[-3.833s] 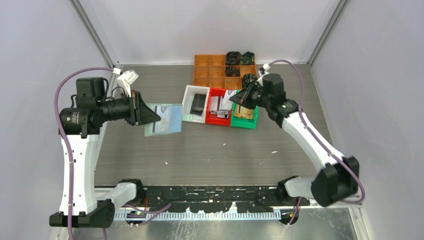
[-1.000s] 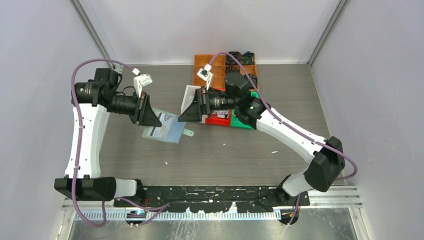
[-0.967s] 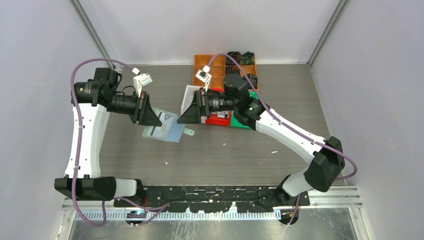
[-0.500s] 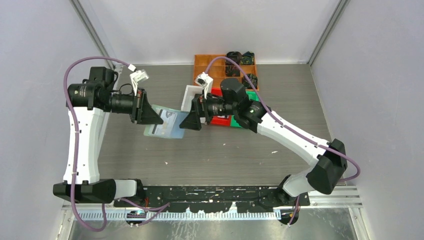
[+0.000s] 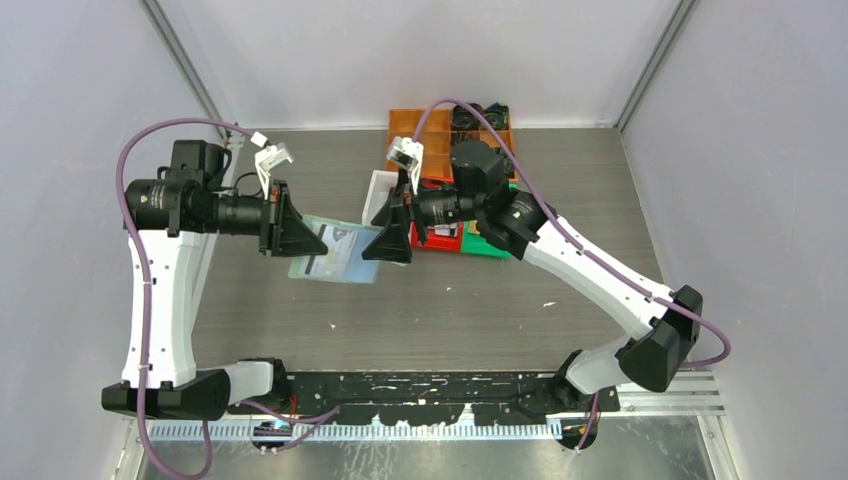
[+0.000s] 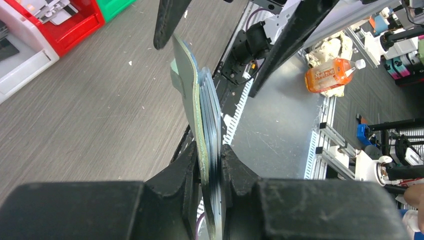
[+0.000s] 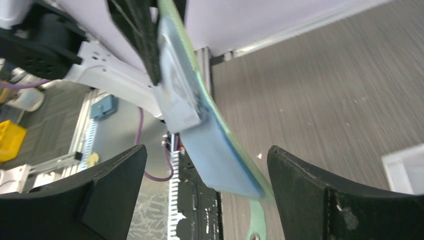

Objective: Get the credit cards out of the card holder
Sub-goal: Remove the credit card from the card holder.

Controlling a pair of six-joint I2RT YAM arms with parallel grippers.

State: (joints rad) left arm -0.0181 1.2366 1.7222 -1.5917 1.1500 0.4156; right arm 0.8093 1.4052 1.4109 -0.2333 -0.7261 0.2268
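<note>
The pale green card holder (image 5: 338, 262) hangs in the air over the table's left centre, pinched at its left edge by my left gripper (image 5: 318, 241), which is shut on it. Seen from the left wrist, the holder (image 6: 192, 82) stands edge-on between the fingers of that gripper (image 6: 209, 150), its blue pocket layers pressed together. My right gripper (image 5: 376, 250) is open and straddles the holder's free right edge without touching it. In the right wrist view the blue pocket (image 7: 220, 150) lies between the wide-apart fingers of the right gripper (image 7: 206, 156). Silvery credit cards (image 6: 50, 7) lie in the red bin (image 6: 75, 25).
A white bin (image 5: 380, 190), a red bin (image 5: 430, 240) and a green bin (image 5: 490, 245) sit in a row behind the right gripper. An orange compartment tray (image 5: 415, 140) with dark fabric bundles (image 5: 495, 112) stands at the back wall.
The right gripper has left the bins and swung left, its open fingers now around the holder's right edge. The left arm has shifted a little, holder still gripped.
</note>
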